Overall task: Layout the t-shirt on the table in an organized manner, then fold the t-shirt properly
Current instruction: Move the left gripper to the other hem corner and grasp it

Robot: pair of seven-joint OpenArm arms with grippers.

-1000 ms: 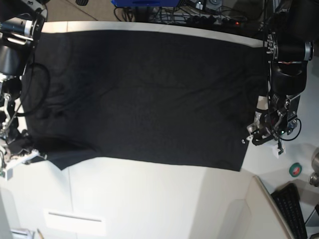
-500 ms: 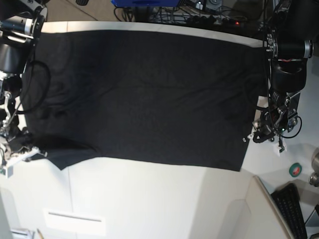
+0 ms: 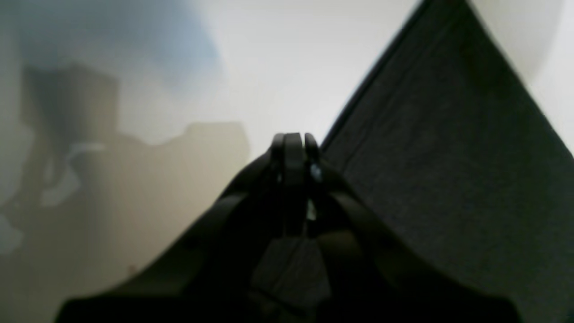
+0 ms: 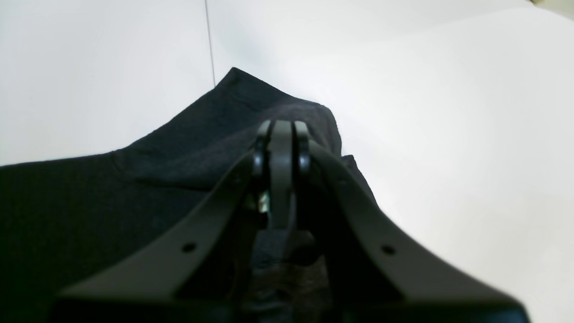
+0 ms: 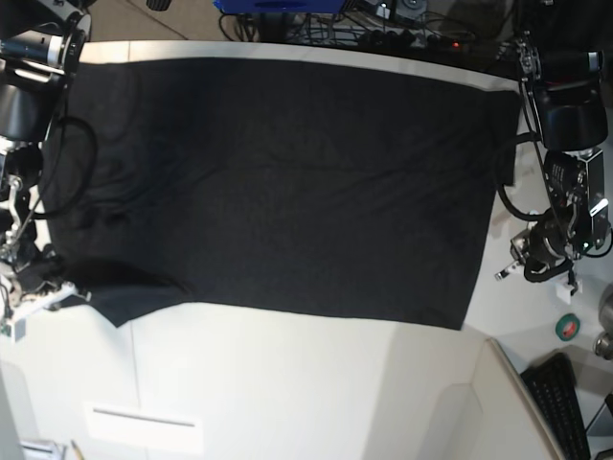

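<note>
The black t-shirt (image 5: 287, 182) lies spread flat across the off-white table (image 5: 287, 383), with no print showing. At the lower left its sleeve corner (image 5: 120, 287) is bunched toward my right gripper (image 5: 38, 286). In the right wrist view that gripper (image 4: 282, 130) is shut, and t-shirt (image 4: 134, 179) fabric rises in a ridge up to its tips. My left gripper (image 5: 525, 266) hangs beside the shirt's right edge, off the cloth. In the left wrist view the left gripper (image 3: 293, 143) is shut with nothing seen between its tips, and the t-shirt (image 3: 448, 157) edge runs to its right.
A green tape roll (image 5: 569, 326), a keyboard (image 5: 565, 402) and a metal object (image 5: 605, 331) sit at the right. Cables (image 5: 402, 34) run behind the table's far edge. A thin seam (image 4: 208, 45) crosses the tabletop, and bare table lies in front of the shirt.
My left gripper has shut and pulled away to the right from the shirt's right edge. The right arm and the shirt have stayed as they were.
</note>
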